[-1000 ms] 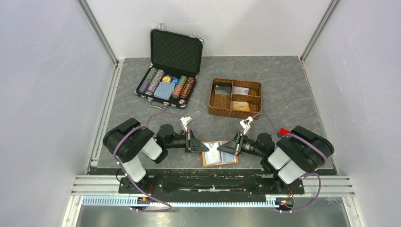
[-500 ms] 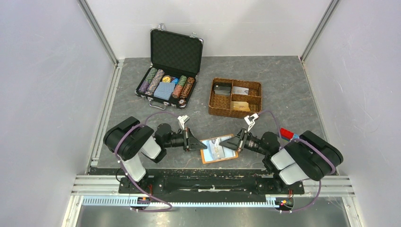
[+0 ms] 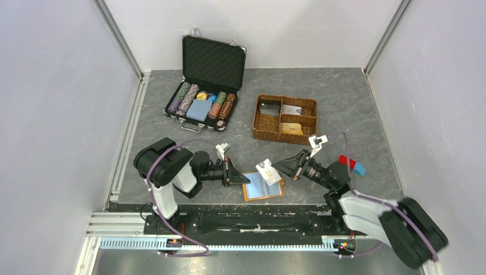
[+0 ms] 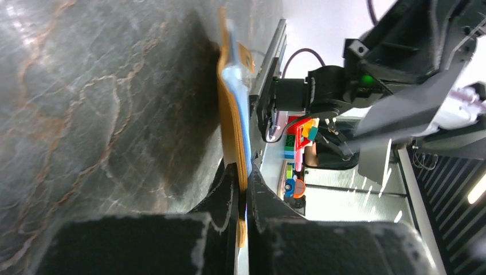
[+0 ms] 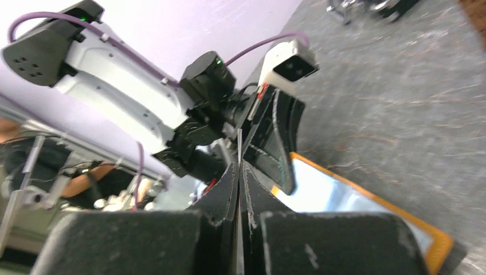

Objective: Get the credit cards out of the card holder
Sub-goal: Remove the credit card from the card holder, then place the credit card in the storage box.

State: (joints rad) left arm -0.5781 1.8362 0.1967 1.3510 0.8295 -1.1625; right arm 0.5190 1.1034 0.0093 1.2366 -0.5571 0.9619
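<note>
Your left pincer (image 3: 239, 175) is clenched on the left edge of the card holder (image 3: 261, 188), holding it above the counter (image 3: 344, 103) at the lower middle of the top view. Your right pincer (image 3: 279, 168) is clamped on a pale credit card (image 3: 268, 171), held just above the holder's upper right corner and clear of its sleeves, so this card looks extracted but not yet set down. The woven basket (image 3: 256, 123) in the upper middle already holds flat cards, probably earlier ones. You cannot tell whether the blue sleeves hide more; check them next.
</note>
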